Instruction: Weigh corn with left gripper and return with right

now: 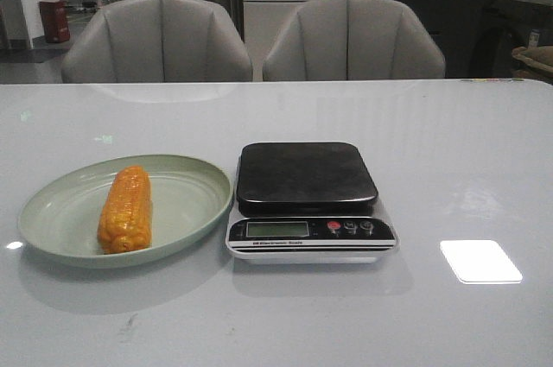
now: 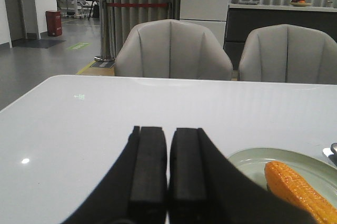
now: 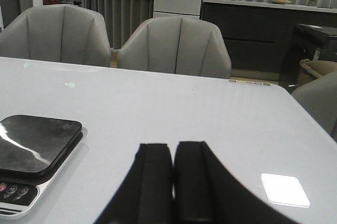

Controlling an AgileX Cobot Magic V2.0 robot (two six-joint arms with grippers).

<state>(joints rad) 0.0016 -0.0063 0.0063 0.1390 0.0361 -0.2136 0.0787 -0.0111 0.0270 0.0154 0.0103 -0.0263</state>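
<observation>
The corn (image 1: 125,209) lies on a pale green plate (image 1: 52,211) at the left of the white table, just left of a kitchen scale (image 1: 307,177) with a bare black platform. Neither gripper shows in the front view. In the left wrist view my left gripper (image 2: 168,134) is slightly open and empty above the table, with the corn (image 2: 300,190) and plate (image 2: 247,158) beside it. In the right wrist view my right gripper (image 3: 174,150) is slightly open and empty, with the scale (image 3: 37,139) off to its side.
Two grey chairs (image 1: 160,39) (image 1: 354,39) stand behind the table's far edge. A bright patch of reflected light (image 1: 479,261) lies on the table right of the scale. The scale's display and buttons (image 1: 350,227) face the front edge.
</observation>
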